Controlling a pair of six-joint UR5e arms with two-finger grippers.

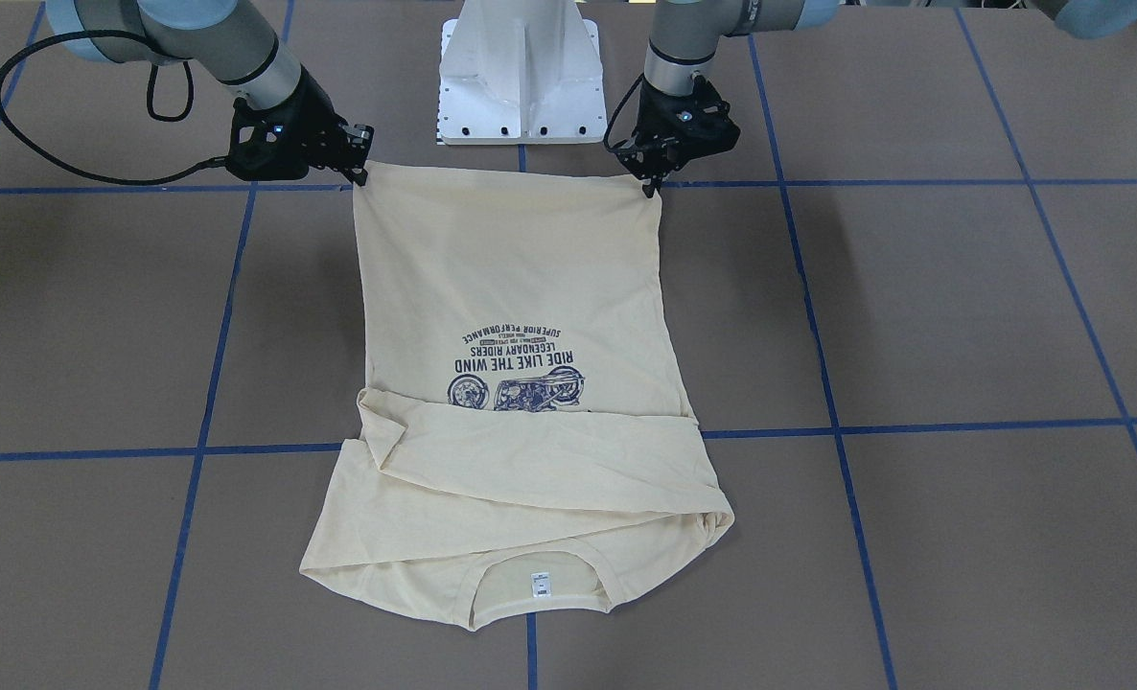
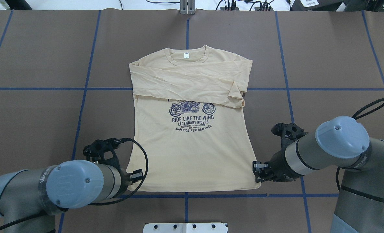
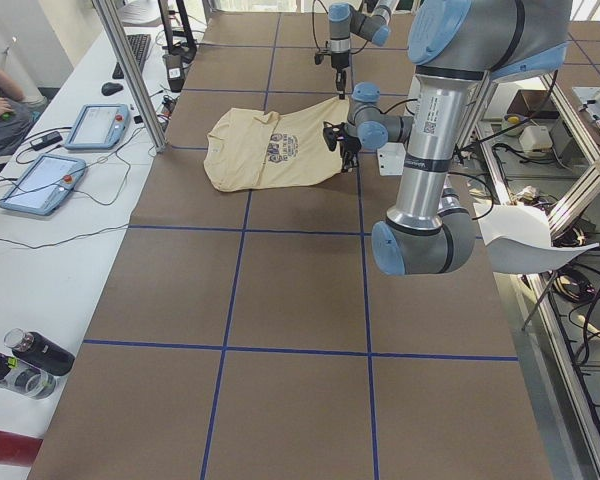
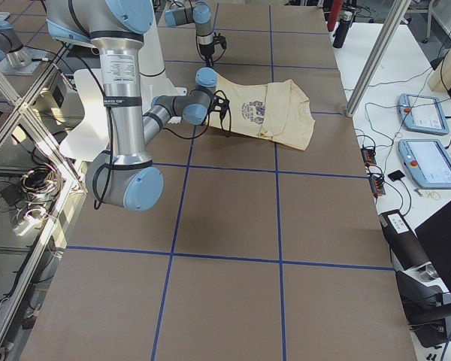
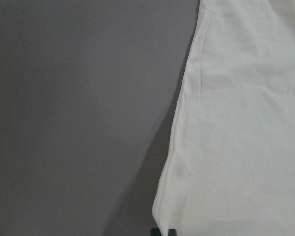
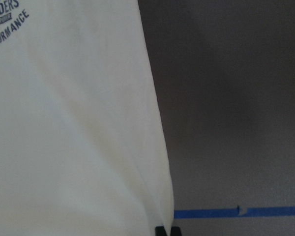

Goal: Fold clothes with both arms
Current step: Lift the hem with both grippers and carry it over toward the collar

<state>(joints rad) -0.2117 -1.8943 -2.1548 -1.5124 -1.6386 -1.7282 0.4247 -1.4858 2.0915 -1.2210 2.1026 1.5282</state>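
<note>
T-shirt (image 2: 192, 155), pale cream-yellow, lies flat and print side up in the middle of the brown table (image 2: 33, 113), collar at the far edge and hem (image 2: 192, 189) at the near edge, just beyond a blue tape line (image 2: 211, 195) and the white pedestal (image 1: 521, 77). Both sleeves (image 2: 185, 84) are folded across the chest in a band that covers the top of the navy motorcycle print (image 2: 192, 118), and the small white neck label (image 2: 186, 55) shows inside the collar. The left gripper (image 2: 136, 176) sits at the hem's left corner and the right gripper (image 2: 256, 169) at its right corner, each with its jaws closed to a narrow pinch on the fabric edge (in the wrist views only the very tips (image 5: 162, 231) show, drawn together at the bottom of the picture with the cloth edge running into them). The hem runs straight and taut from one corner to the other. From the side views the pinched corners appear slightly raised off the table, while the rest of the shirt rests on it.
</note>
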